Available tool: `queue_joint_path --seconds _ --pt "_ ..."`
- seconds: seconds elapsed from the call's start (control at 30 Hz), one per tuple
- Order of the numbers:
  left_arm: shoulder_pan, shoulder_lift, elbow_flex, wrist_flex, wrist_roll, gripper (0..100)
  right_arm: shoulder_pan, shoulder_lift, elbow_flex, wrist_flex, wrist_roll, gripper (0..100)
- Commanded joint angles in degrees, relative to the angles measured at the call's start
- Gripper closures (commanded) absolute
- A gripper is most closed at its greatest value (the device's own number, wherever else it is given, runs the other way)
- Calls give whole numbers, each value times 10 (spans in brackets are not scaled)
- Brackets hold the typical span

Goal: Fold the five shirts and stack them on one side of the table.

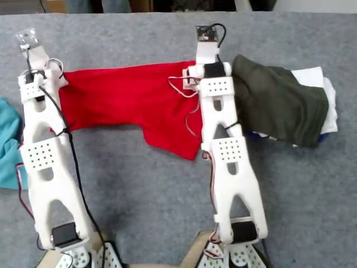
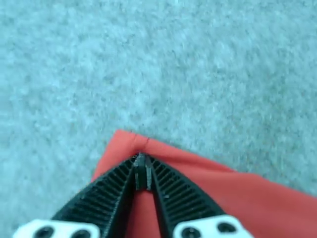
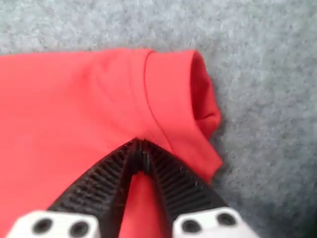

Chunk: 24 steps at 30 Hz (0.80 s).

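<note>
Left gripper [image 2: 142, 171], closest to its lens: jaws pressed together, pinching a corner of the red shirt [image 2: 208, 198]. Right gripper [image 3: 139, 156] is likewise clamped on the same shirt, at what looks like the sleeve seam, though it is hard to be sure that close.

Table [image 1: 167, 206]: grey, felt-like cover. The red shirt lies flat across the far middle, spread between the two arms, with one flap pointing toward the near side. Stack [image 1: 279, 106] just beside it at the right end, dark green on top, white and blue edges beneath. Teal shirt [image 1: 6, 139] crumpled at the left edge, apart from the red.

Handling, my guess: light, limp, no stiffness. It will sag between the holds and drag on the felt. Hems and seams are thickest, so they give the best purchase.

High view gives the whole layout, but the arms cover the holds. Wrist views give the pinches, plus the rolled cuff [image 3: 203, 99].
</note>
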State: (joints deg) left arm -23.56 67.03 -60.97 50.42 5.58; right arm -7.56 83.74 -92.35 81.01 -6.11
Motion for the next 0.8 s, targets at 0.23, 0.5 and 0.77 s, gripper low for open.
queue_joint_path --seconds 0.23,0.5,0.77 --pt "12 25 -351 236 -4 966 18 -2 -27 -2 -2 984" --pt "24 -24 -344 507 -102 970 18 -2 -22 -1 -1 984" --pt "33 -40 -209 507 -118 971 19 -2 -22 -4 -1 984"
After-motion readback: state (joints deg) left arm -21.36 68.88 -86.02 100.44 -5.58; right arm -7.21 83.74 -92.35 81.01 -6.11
